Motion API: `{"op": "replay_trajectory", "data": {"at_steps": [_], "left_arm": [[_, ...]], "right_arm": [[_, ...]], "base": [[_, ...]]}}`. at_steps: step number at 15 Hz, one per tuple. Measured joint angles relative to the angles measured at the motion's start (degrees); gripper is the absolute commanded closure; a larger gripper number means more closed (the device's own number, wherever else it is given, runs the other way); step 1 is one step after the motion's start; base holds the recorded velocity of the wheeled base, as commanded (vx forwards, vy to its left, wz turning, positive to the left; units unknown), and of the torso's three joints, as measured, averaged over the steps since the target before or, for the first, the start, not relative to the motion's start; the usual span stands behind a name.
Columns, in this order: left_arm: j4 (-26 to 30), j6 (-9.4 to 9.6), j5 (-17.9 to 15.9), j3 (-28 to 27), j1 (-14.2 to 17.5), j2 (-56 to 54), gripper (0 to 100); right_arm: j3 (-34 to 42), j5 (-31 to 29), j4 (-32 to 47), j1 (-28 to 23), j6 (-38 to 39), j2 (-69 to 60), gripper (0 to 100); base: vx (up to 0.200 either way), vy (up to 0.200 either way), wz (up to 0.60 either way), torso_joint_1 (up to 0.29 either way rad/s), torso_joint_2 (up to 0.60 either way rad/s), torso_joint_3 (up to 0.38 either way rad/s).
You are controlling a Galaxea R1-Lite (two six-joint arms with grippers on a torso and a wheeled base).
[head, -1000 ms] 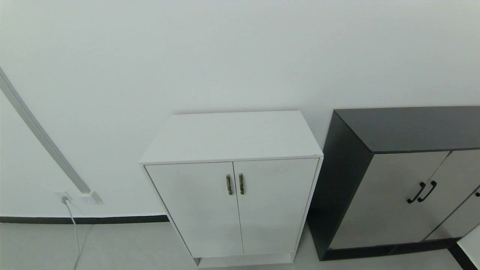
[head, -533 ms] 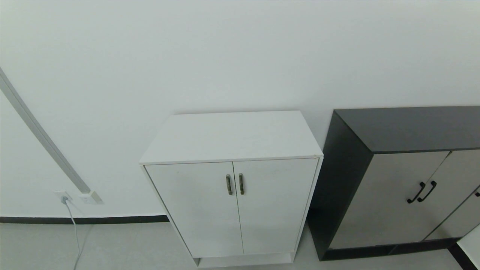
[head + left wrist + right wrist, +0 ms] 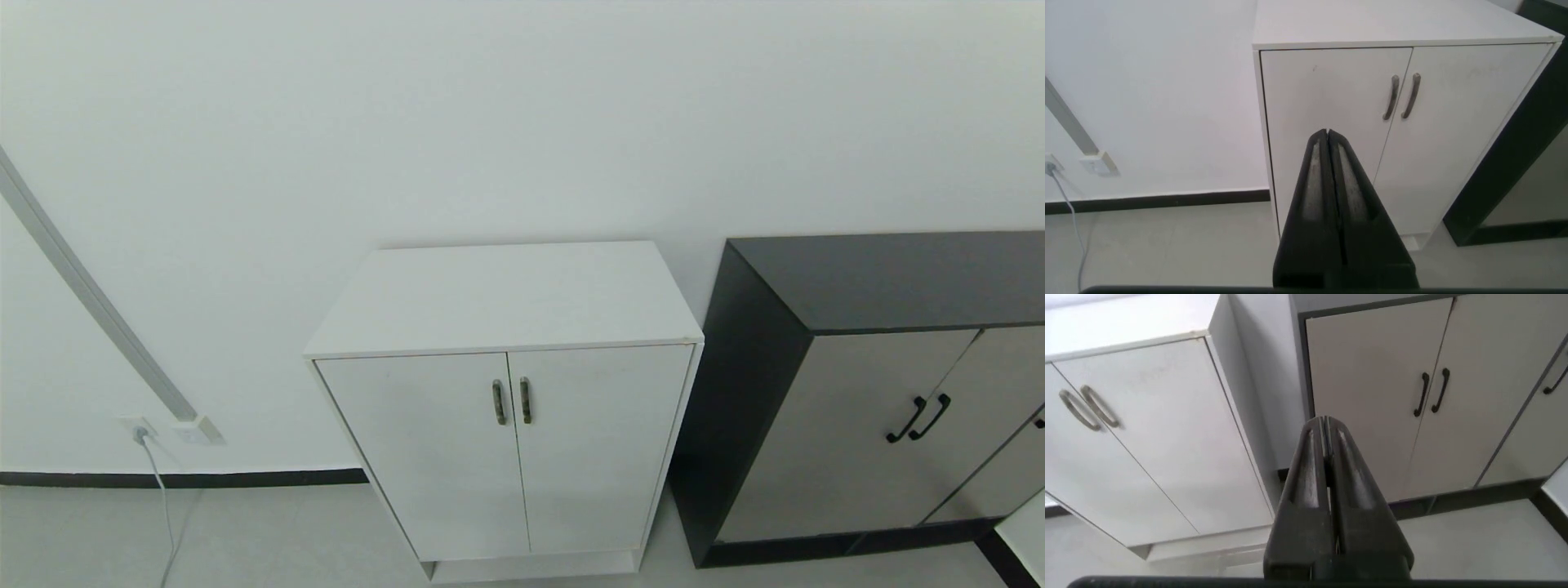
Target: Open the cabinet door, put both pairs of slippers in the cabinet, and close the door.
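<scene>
A white two-door cabinet [image 3: 506, 392] stands against the wall, both doors closed, with two dark vertical handles [image 3: 512, 401] side by side at the centre seam. The same cabinet [image 3: 1372, 122] fills the left wrist view, where my left gripper [image 3: 1328, 135] is shut with nothing in it, held some way in front of the left door. My right gripper [image 3: 1325, 423] is shut and empty too, in front of the gap between the white cabinet [image 3: 1143, 441] and its dark neighbour.
A black cabinet with grey doors [image 3: 865, 392] stands close to the right of the white one. A wall socket with a grey cable [image 3: 155, 465] is low on the left wall. Grey floor [image 3: 245, 539] lies in front.
</scene>
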Motion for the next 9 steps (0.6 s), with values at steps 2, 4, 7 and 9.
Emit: {"op": "replay_trajectory", "data": {"at_steps": [2,4,7,9], "left_arm": [[0.0,0.13,0.0,0.0,0.0,0.0,100],[0.0,0.16,0.0,-0.1,0.0,0.0,100],[0.0,0.16,0.0,-0.1,0.0,0.0,100],[0.0,0.16,0.0,-0.1,0.0,0.0,100]], "right_arm": [[0.1,-0.4,-0.1,-0.1,0.0,-0.1,100],[0.1,-0.7,-0.1,0.0,0.0,-0.1,100],[0.1,-0.7,-0.1,0.0,-0.1,-0.1,100],[0.1,-0.7,0.0,0.0,-0.1,-0.2,100]], "base": [[0.000,0.000,0.00,0.000,0.00,0.000],[0.000,0.000,0.00,0.000,0.00,0.000],[0.000,0.000,0.00,0.000,0.00,0.000],[0.000,0.000,0.00,0.000,0.00,0.000]]}}
